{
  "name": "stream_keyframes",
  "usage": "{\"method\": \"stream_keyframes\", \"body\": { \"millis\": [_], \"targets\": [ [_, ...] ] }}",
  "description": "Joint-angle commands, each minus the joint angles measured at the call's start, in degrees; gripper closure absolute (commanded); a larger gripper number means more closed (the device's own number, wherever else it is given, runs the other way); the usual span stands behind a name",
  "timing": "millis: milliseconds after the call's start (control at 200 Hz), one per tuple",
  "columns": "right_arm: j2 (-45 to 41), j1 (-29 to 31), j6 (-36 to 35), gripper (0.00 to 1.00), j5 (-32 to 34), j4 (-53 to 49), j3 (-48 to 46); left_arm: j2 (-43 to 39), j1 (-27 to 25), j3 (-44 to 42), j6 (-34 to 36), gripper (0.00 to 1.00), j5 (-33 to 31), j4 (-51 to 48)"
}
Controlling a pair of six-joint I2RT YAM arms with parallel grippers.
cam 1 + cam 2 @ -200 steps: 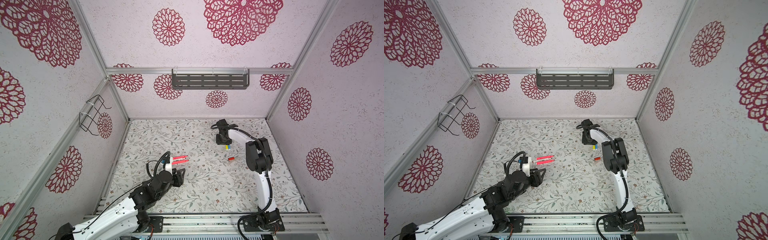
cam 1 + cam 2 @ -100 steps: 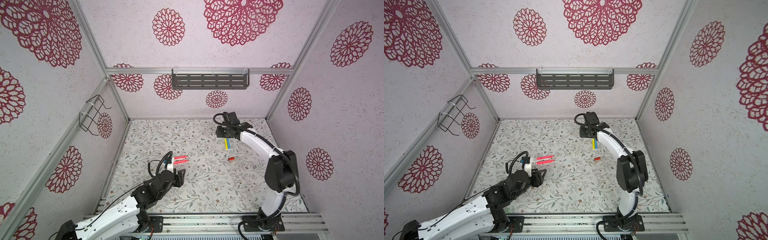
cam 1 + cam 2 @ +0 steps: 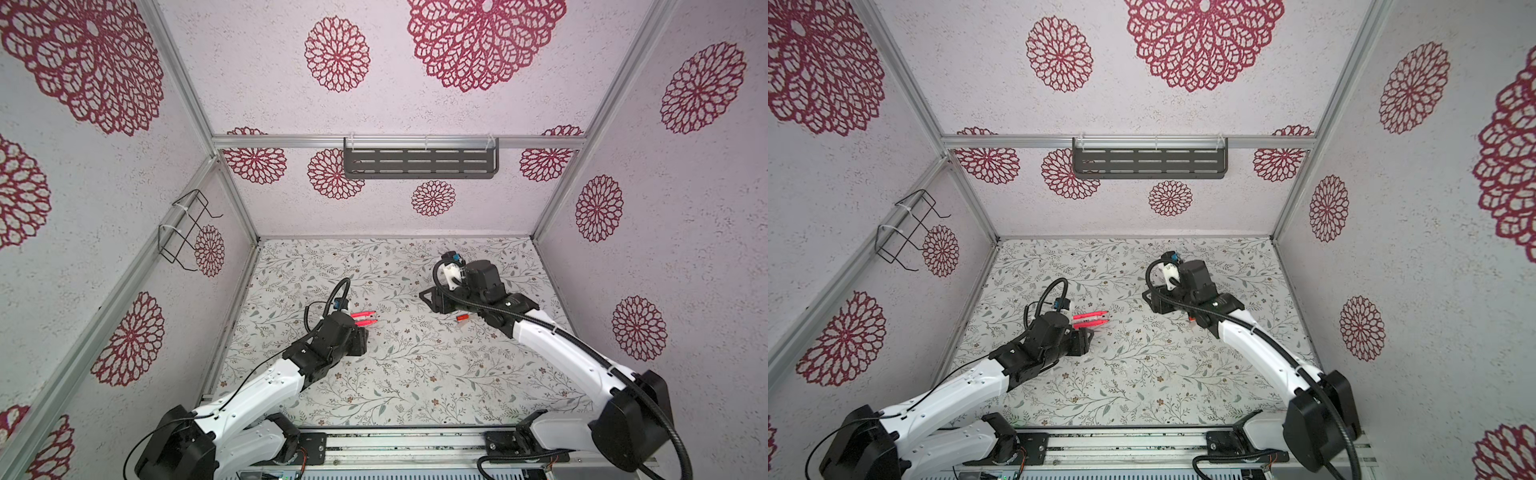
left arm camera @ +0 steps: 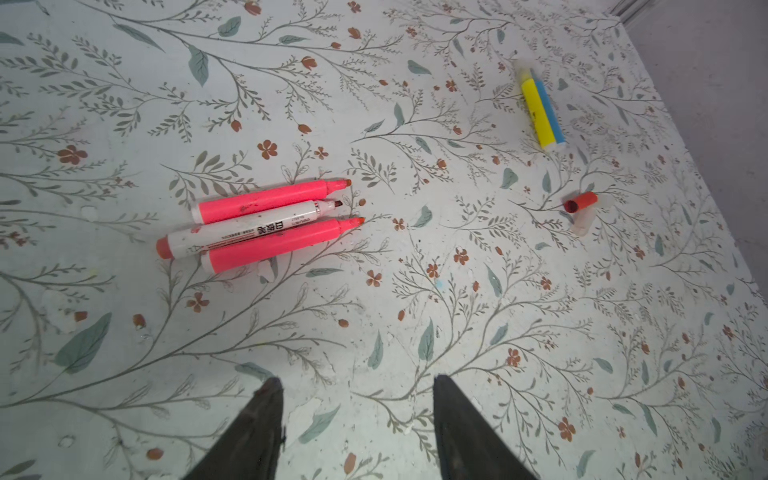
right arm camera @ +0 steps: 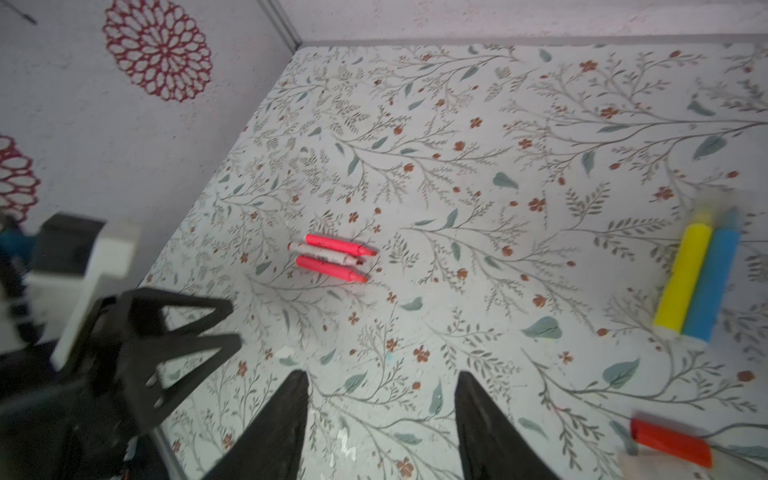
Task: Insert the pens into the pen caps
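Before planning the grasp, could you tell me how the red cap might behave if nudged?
The red cap lies on its side and looks round, so it would probably roll. Its open end suggests hollow plastic, likely light and easily flicked away.

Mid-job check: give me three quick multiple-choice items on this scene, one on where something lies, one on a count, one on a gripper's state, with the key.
1. The red cap lies:
A. beside a pale cap, apart from all the pens
B. on a pink pen's tip
C. inside a box

2. Pens lying side by side in the pink cluster:
A. two
B. three
C. five

3. The left gripper is:
A. shut on a pen
B. shut on a cap
C. open and empty

Key:
1 A, the left wrist view shows the two caps together on the table, with no pen touching them.
2 B, two pink pens flank one white marker.
3 C, its jaws stand apart with only bare table between them.
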Motion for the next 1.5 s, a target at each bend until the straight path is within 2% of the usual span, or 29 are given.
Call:
{"method": "stream_keyframes", "body": {
  "millis": [0,125,200,295,505,1071,1491],
  "targets": [
    [-7.2,0.6,-0.3,0.33,-2.5,6.1,-4.7,4.9,3.5,2.8,3.2,0.41,3.5,-0.3],
    [-16.5,0.8,3.3,0.19,-2.2,10.5,-12.9,9.8,5.3,5.2,5.7,0.41,3.8,-0.7],
    [-21.7,1.0,5.9,0.14,-1.2,12.5,-17.5,12.0,6.2,6.5,6.6,0.41,5.1,-0.1],
    [-26.3,0.9,6.8,0.14,1.7,11.0,-20.7,15.2,7.5,8.1,7.9,0.41,6.2,0.5],
    [-33.3,0.8,8.8,0.13,-1.5,12.4,-26.4,20.7,9.6,12.4,10.5,0.41,7.9,-0.7],
    [-39.6,0.9,11.9,0.13,-3.8,14.4,-32.3,31.6,10.6,18.1,13.6,0.42,11.1,-1.0],
    [-39.0,0.9,14.1,0.13,-5.1,17.1,-34.5,30.4,10.6,18.1,13.2,0.42,11.4,-0.8]
  ]
}}
